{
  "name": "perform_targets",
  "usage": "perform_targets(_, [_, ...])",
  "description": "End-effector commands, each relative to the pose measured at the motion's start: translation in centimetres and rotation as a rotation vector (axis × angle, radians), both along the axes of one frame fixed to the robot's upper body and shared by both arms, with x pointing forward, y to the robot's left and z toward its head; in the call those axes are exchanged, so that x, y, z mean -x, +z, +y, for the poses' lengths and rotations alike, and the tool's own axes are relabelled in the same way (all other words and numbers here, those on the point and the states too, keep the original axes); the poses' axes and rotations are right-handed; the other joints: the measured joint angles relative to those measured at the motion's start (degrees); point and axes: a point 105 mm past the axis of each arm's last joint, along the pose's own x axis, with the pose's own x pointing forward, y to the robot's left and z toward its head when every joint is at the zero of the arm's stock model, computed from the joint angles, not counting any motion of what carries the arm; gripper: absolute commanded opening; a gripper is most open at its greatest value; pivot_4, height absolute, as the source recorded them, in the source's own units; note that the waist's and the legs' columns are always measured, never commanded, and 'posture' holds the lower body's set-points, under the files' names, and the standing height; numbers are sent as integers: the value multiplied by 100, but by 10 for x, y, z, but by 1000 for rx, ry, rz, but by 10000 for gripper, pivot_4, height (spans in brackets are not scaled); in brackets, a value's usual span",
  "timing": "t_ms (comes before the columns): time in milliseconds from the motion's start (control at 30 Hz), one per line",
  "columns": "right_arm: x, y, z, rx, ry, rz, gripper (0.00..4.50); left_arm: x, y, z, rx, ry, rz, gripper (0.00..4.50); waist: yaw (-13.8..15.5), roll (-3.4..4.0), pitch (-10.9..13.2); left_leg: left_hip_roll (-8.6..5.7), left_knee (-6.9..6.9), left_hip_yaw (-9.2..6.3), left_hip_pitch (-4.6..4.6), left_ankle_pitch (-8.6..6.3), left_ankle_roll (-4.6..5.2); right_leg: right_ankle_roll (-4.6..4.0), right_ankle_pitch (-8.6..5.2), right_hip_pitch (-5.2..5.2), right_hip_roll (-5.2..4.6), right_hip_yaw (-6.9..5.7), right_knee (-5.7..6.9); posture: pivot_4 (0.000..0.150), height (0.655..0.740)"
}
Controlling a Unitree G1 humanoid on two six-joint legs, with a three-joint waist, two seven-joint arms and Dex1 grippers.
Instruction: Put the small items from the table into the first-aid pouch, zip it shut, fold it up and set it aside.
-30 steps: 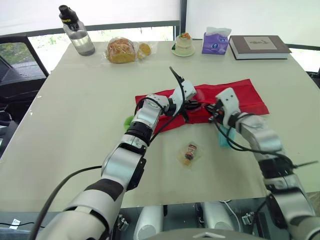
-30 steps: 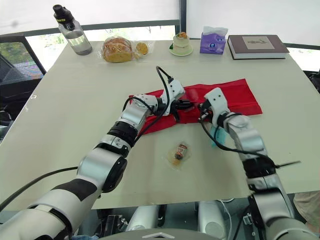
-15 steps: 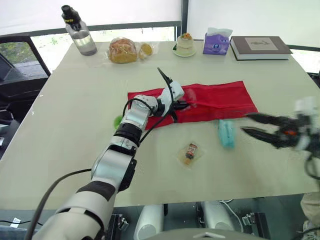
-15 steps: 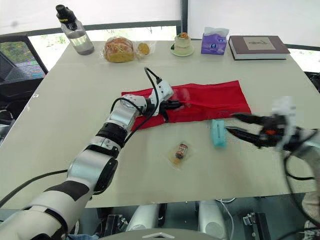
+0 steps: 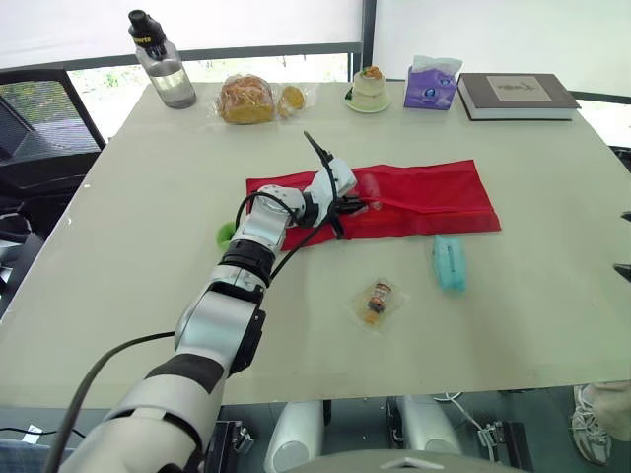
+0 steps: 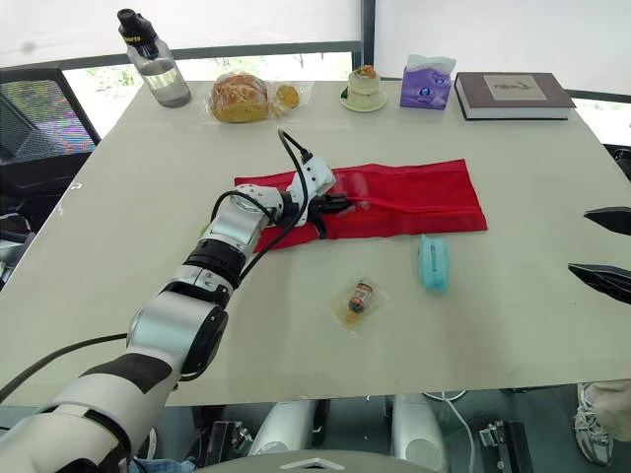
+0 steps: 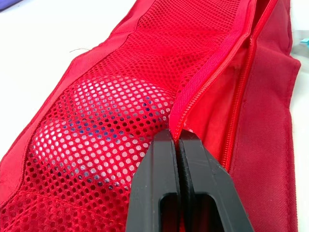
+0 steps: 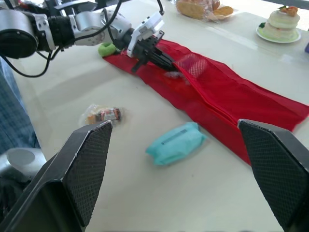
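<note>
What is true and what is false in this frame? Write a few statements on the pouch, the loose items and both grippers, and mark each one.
1. The left gripper is shut on the red pouch at the zip's edge. True.
2. The teal packet is inside the pouch. False: it lies on the table, beside the pouch.
3. The right gripper is open and holds nothing. True.
4. The zip is closed along its whole length. False: the left wrist view shows it gaping open.
</note>
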Motion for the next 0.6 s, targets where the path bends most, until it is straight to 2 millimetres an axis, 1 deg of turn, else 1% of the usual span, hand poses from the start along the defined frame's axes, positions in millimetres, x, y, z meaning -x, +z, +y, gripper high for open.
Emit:
perform_targets(33, [4,15,-7,58,-3,-51,44197,-4,14,1,13,0,-46,0,-2,0,0,0,1,1,0,0,0,2,-1,0,0,0,0,1500,7400])
perform_targets(200, [3,12,-4,83,13,-34,44197,-4,14,1,13,3,-46,0,1,0,0,0,1,0,0,0,0,3,-2,0,0,0,0,1500,7400])
perform_targets(433, [-4,-6,25,102,122,8,44197,-4,13,1,12,2,-44,0,-5,0,0,0,1,0,1,0,0,4,-2,0,0,1,1,1500,7400])
perform_targets(600, [-21,-27,44,154,209,-28,44197,-3,12,-2,10,-3,-43,0,3,-2,1,-1,3,0,0,0,-1,4,-2,0,-1,0,1,1500,7400])
